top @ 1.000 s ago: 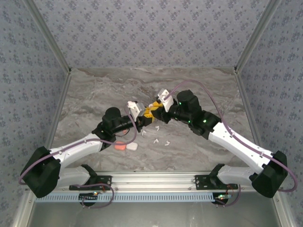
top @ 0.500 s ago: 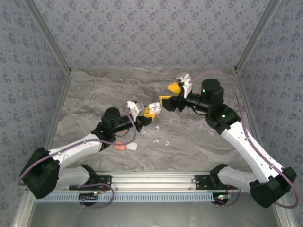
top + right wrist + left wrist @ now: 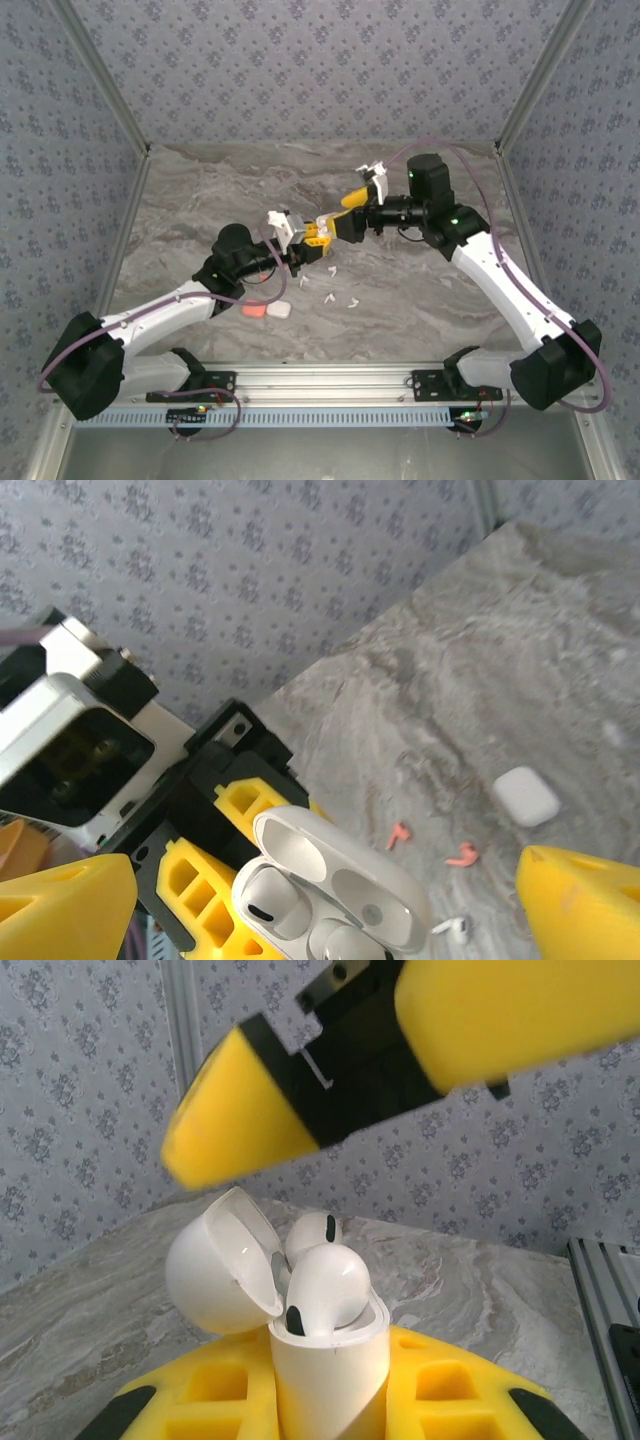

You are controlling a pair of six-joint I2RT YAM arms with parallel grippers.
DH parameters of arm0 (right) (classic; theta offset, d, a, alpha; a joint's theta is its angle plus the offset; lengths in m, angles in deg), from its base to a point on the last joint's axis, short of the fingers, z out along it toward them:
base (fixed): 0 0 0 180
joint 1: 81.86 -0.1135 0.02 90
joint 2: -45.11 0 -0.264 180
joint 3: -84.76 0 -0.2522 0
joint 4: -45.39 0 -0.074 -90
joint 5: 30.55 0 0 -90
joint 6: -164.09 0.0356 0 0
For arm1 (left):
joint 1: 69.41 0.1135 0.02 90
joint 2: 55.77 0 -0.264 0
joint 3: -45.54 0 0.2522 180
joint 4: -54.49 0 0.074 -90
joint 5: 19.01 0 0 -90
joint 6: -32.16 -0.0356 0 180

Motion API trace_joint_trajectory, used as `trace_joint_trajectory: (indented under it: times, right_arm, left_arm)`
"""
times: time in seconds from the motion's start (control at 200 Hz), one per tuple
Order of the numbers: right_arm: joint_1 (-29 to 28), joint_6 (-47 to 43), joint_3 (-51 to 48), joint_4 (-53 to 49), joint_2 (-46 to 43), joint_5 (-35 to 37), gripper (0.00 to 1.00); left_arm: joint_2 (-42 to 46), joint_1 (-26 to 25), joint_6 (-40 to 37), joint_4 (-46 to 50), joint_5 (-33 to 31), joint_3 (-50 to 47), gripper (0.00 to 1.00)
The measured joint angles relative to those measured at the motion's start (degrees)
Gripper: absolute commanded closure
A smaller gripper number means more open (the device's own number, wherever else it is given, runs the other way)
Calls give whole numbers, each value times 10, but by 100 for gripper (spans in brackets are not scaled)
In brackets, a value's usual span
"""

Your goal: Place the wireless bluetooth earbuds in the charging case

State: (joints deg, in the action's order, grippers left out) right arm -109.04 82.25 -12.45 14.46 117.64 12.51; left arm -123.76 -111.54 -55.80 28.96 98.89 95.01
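right gripper (image 3: 325, 900) wide | open charging case (image 3: 345, 870) between tips, white earbuds (image 3: 262, 898) seated | coral earbuds (image 3: 400, 835) on table (image 3: 560, 660)

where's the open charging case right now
The charging case is clamped in the left tool near the table middle in the top view, lid open with two earbuds inside; the open right tool hovers just right of it.

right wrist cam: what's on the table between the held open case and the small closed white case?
A coral-red earbud and a second coral-red earbud, loose on the marble table; right wrist view.
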Motion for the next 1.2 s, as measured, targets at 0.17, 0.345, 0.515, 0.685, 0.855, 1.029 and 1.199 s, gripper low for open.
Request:
trace_joint_trajectory:
  times: [0.17,0.345,0.515,0.685,0.855,1.029,1.199]
  right_arm:
    - [-20,-1,6,-20,18,-24,0]
    - [-26,-12,17,-37,19,-39,0]
    - [-26,-26,17,-50,11,-38,0]
    - [-27,-33,10,-56,-15,-35,0]
    - [-34,-38,4,-62,-35,-25,0]
    - [-31,-43,3,-82,-41,44,0]
    - [-13,-35,-28,-73,-98,172,1]
  left_arm:
    - [0,0,0,0,2,0,100]
    - [0,0,0,0,2,0,100]
    - [0,-2,0,0,5,0,100]
    - [0,-4,0,1,3,0,100]
    - [0,-4,0,7,-1,0,100]
    - [0,-4,0,11,-4,0,100]
    - [-5,-4,2,27,-31,3,100]
